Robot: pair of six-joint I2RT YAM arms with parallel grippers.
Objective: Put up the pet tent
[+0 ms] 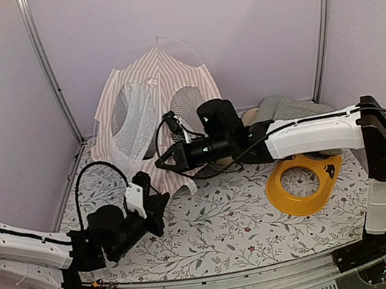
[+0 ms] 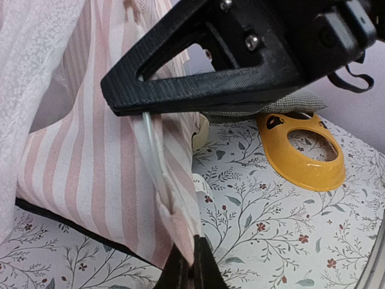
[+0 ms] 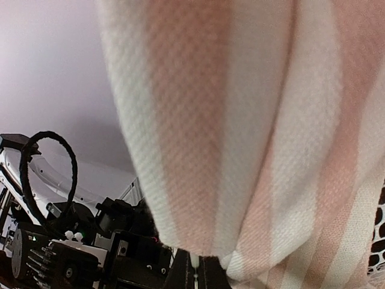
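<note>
Pink-and-white striped cloth of the pet tent stands on the flowered table cover, behind the yellow ring and to its left in the overhead view, peak up but near wall sagging. The right gripper reaches over from the ring's side, its jaws clamped on a thin white pole that runs down into a seam at the tent's near corner. The left gripper, farther from the ring, is closed and seems to pinch that corner's bottom hem. The step looks like seating the pole end in the corner pocket. The next move calls for opening the left gripper to let go of the hem while the right one still holds on, gently, since the thin rod may bow or slip out
</note>
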